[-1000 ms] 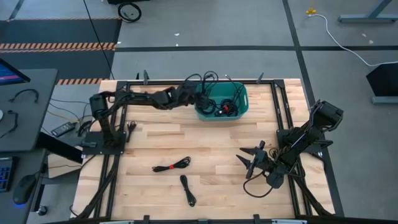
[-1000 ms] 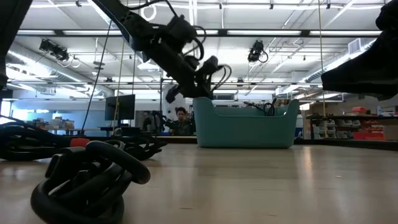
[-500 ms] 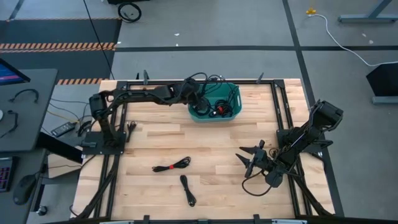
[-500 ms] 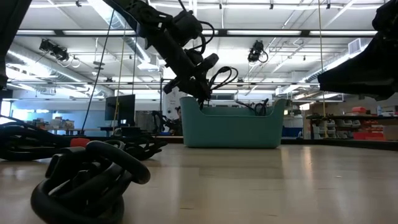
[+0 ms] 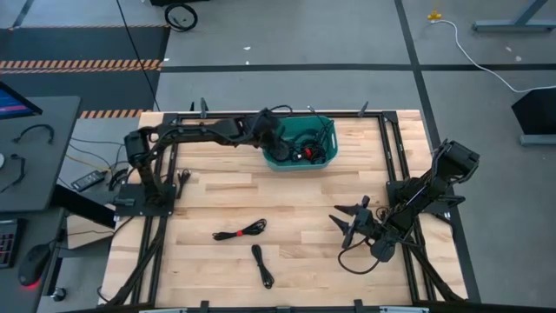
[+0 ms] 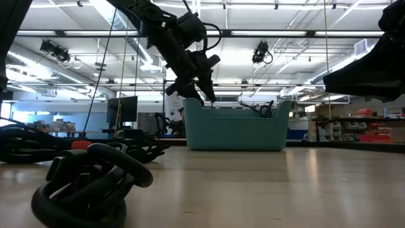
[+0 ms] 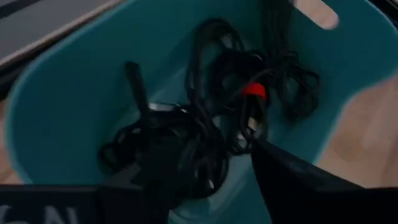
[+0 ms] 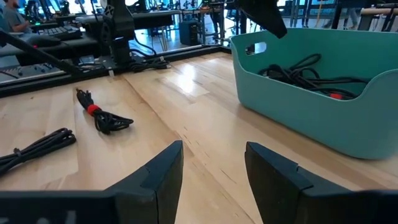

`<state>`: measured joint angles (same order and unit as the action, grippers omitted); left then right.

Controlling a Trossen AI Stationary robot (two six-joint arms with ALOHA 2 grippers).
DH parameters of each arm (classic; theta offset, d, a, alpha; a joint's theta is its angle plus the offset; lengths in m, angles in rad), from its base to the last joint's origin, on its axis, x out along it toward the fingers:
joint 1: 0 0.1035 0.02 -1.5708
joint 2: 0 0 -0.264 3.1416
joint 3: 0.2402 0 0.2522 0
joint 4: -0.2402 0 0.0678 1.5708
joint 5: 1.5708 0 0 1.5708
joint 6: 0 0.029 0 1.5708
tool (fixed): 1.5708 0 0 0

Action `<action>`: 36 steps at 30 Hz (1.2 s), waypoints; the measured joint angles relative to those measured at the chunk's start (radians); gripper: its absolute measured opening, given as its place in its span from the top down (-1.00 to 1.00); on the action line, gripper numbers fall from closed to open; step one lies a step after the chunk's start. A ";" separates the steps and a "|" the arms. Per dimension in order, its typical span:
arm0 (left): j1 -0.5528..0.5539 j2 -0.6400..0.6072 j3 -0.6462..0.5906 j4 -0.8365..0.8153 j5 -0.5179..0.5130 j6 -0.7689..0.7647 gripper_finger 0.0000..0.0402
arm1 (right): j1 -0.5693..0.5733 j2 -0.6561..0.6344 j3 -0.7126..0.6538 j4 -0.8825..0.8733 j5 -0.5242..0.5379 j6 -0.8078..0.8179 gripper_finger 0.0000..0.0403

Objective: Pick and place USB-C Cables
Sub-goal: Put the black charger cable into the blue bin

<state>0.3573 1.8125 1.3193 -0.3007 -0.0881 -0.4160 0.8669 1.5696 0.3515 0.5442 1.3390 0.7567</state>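
Observation:
The teal bin (image 5: pixel 301 144) stands at the table's far middle with several black USB-C cables (image 7: pixel 186 137) piled inside, one bound by a red tie (image 7: pixel 254 90). My left gripper (image 5: pixel 276 139) hangs open over the bin's left end, above the pile and clear of it. Two more cables lie flat on the wood near the front: one with a red tie (image 5: pixel 239 231) and one plain (image 5: pixel 262 265). My right gripper (image 8: pixel 211 174) waits open and low at the table's right, its fingers pointing toward the table's left.
Black frame rails (image 5: pixel 391 148) run along the table's edges, and the arm bases stand at the left (image 5: pixel 139 196) and right (image 5: pixel 434 187). A black coil (image 6: pixel 88 183) lies close to the low camera. Bare wood stretches between the bin and the two loose cables.
My left gripper has opened over the bin and let go of a looped black cable, which has dropped into the bin. Before that, the gripper moved a little toward the table's front. The bin slid slightly left.

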 joint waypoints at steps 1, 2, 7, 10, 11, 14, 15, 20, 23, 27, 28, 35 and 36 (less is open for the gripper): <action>0.000 -0.003 0.008 -0.015 0.017 0.016 -0.09 | 0.000 0.000 0.000 0.000 -0.004 0.000 0.12; 0.000 -0.005 0.022 -0.025 0.029 0.041 -0.12 | 0.000 0.000 0.000 0.000 -0.010 0.000 0.12; -0.022 -0.052 0.112 -0.141 0.036 0.171 -0.16 | 0.000 -0.012 0.000 0.002 -0.069 0.003 0.13; -0.070 -0.106 0.105 -0.165 -0.014 0.268 -0.11 | -0.013 -0.050 0.013 0.005 -0.126 -0.001 0.16; -0.093 -0.124 0.091 -0.155 -0.043 0.294 -0.08 | -0.023 -0.066 0.021 0.001 -0.143 -0.008 0.18; -0.165 -0.173 0.000 -0.121 -0.132 0.330 -0.01 | -0.061 -0.120 0.054 -0.019 -0.225 -0.066 0.23; -0.189 -0.187 -0.042 -0.080 -0.157 0.330 0.02 | -0.078 -0.138 0.073 -0.044 -0.263 -0.082 0.25; -0.317 -0.255 -0.260 0.140 -0.254 0.301 0.12 | -0.180 -0.246 0.196 -0.422 -0.506 0.042 0.31; -0.389 -0.302 -0.363 0.212 -0.326 0.290 0.17 | -0.242 -0.280 0.326 -0.838 -0.690 0.259 0.33; -0.462 -0.371 -0.466 0.239 -0.492 0.277 0.21 | -0.321 -0.270 0.473 -1.288 -0.963 0.578 0.34; -0.477 -0.386 -0.489 0.232 -0.533 0.267 0.22 | -0.339 -0.261 0.495 -1.368 -1.046 0.636 0.34; -0.512 -0.464 -0.628 0.261 -0.612 0.223 0.28 | -0.393 -0.204 0.500 -1.527 -1.516 0.794 0.16; -0.512 -0.464 -0.641 0.275 -0.613 0.224 0.29 | -0.393 -0.193 0.492 -1.531 -1.539 0.815 0.10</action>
<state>-0.1551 1.3483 0.6782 -0.0262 -0.7009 -0.1921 0.4744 1.3768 0.8435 -0.9867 -0.2002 1.5712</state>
